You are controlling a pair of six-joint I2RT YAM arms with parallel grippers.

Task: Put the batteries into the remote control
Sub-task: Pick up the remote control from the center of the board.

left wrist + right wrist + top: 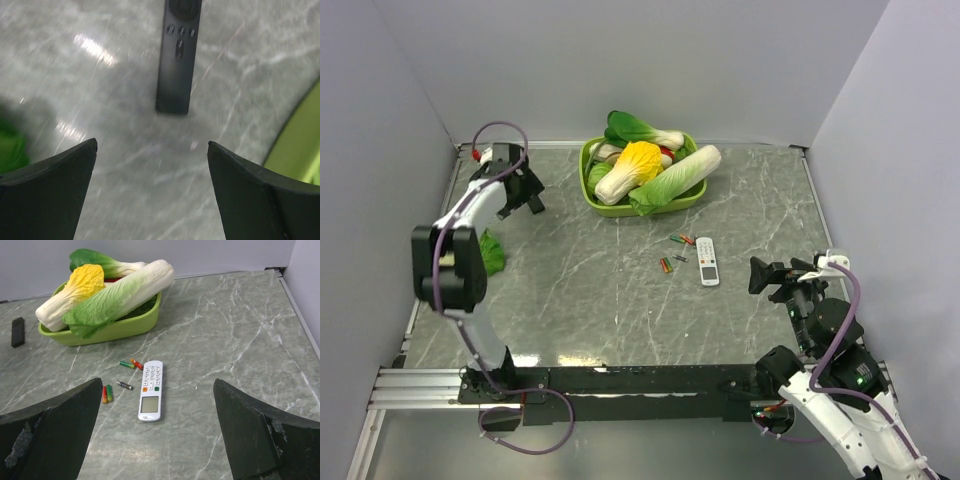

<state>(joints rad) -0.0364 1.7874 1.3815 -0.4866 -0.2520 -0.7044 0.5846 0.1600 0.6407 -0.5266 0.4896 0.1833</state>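
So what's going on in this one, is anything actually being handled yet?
Nothing is held yet. The left gripper is open and points at the remote control, which lies buttons up near the green basket. The right gripper, also open, faces the batteries, which lie loose on the table beside a white remote. Loading has not begun.

Black remote control (175,75) lies flat, well apart from loose batteries (107,393).
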